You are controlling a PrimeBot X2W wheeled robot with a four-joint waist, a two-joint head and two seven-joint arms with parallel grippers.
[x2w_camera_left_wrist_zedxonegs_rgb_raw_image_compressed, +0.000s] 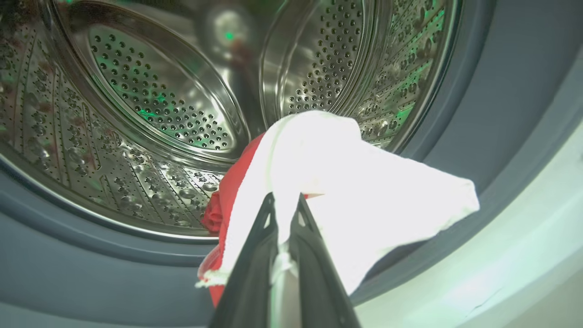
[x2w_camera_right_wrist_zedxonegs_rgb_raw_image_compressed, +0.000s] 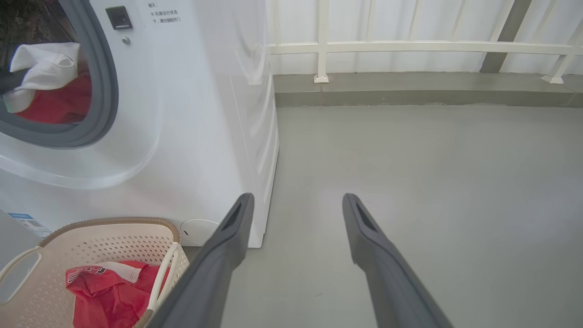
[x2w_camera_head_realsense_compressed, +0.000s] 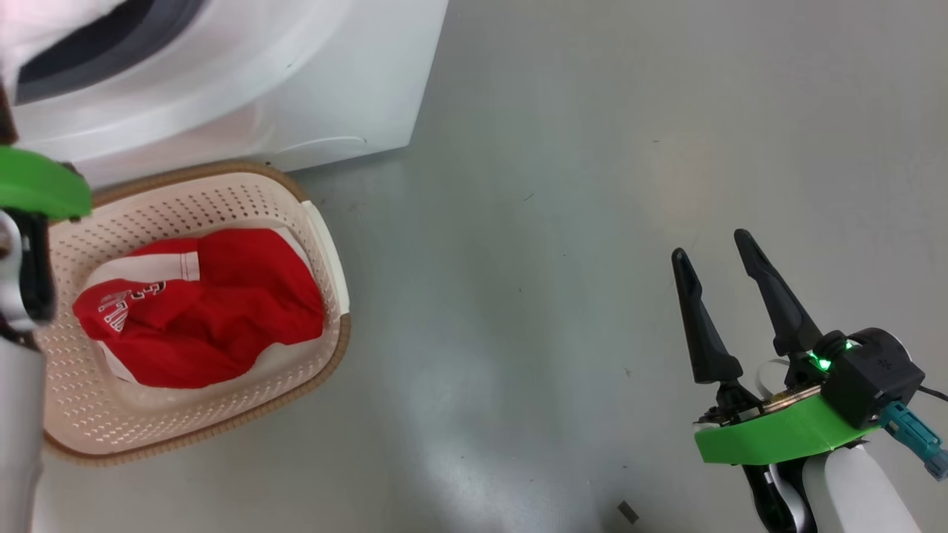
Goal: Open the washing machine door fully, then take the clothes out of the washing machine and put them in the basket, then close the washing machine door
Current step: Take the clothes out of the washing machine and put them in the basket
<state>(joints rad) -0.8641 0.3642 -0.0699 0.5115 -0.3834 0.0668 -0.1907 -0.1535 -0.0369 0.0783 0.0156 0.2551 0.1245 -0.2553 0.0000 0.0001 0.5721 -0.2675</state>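
- The clothes (x2w_camera_left_wrist_zedxonegs_rgb_raw_image_compressed: 328, 173) are in two places. One red and white garment is held at the mouth of the washing machine (x2w_camera_head_realsense_compressed: 296, 89), and a second red piece (x2w_camera_head_realsense_compressed: 207, 311) lies in the basket (x2w_camera_head_realsense_compressed: 222, 174).
- The left gripper (x2w_camera_left_wrist_zedxonegs_rgb_raw_image_compressed: 286, 197) has its jaws closed tight on a fold of the white cloth. The red part hangs below, over the grey rubber seal (x2w_camera_left_wrist_zedxonegs_rgb_raw_image_compressed: 68, 255).
- The right gripper (x2w_camera_head_realsense_compressed: 711, 248) is wide open and empty. It is over the bare floor (x2w_camera_head_realsense_compressed: 592, 185), well apart from the basket.
- The step in hand looks to be drawing this garment out and carrying it to the basket.
- The grip is on a thin fold, so a slow, steady pull should suit better than a jerk, which might let the cloth slip free.
- The hanging tail could drag or catch on the seal. It seems wise to lift first, then draw straight back out of the opening.
- The basket stands on the floor just in front of the machine, below the opening, so the path is short: back, then down.
- The jaws should open low over the middle of the basket, above the piece already there. That way nothing drapes over the brown rim.
- The steel drum (x2w_camera_left_wrist_zedxonegs_rgb_raw_image_compressed: 150, 91) behind the held garment looks bare, but the cloth hides part of it. It probably needs another look once the cloth is out.
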